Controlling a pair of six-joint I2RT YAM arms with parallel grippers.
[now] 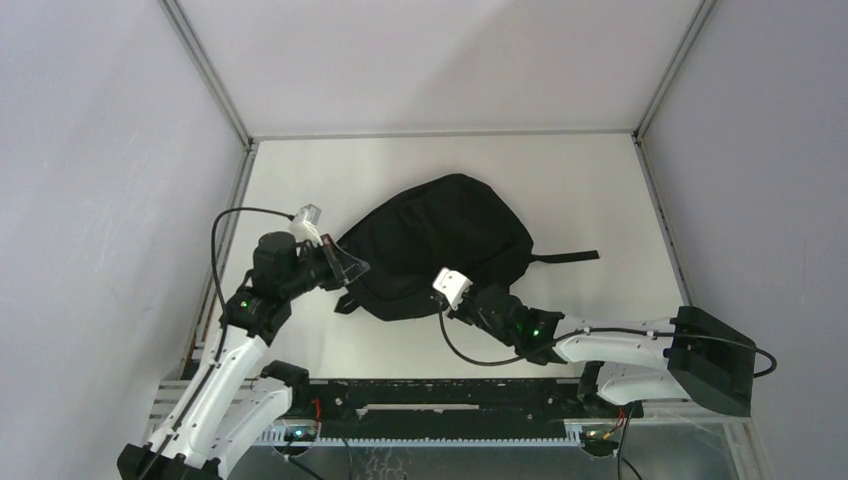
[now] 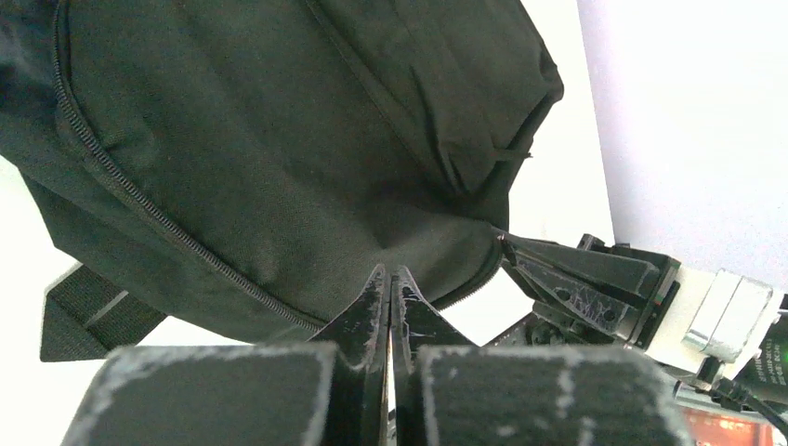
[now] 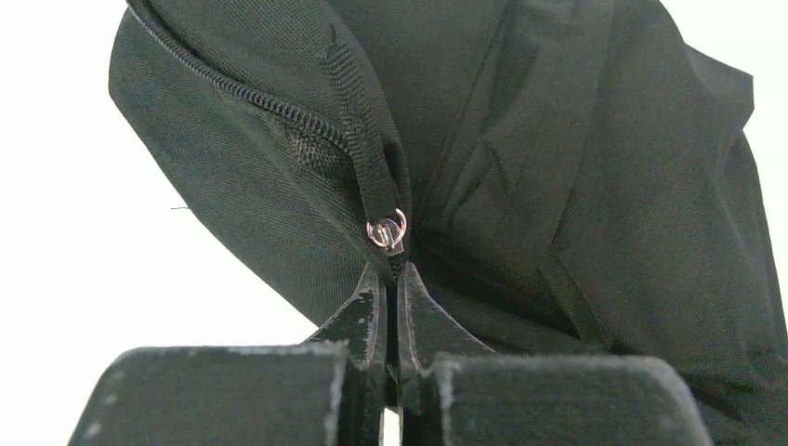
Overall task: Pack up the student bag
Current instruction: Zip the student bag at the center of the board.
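On table [image 1: 600, 180]: student bag [image 1: 440, 240] zipped | left claw [image 2: 387, 281] clamped | right claw [image 3: 390, 279] pinches zip [image 3: 387, 232]

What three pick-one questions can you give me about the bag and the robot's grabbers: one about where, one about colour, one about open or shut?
1. Where is the student bag?
A. Lying on the white table
B. Hanging on the wall
C. Under the table

2. What colour is the bag?
A. Red
B. Blue
C. Black

3. How are the fingers of the right gripper?
A. Wide open
B. Shut, tips by the silver zip slider
C. Holding a pen

Answers: 1 A, the top view shows it lying on the table. 2 C, every view shows black fabric. 3 B, the right wrist view shows the fingers pressed together just below the slider.
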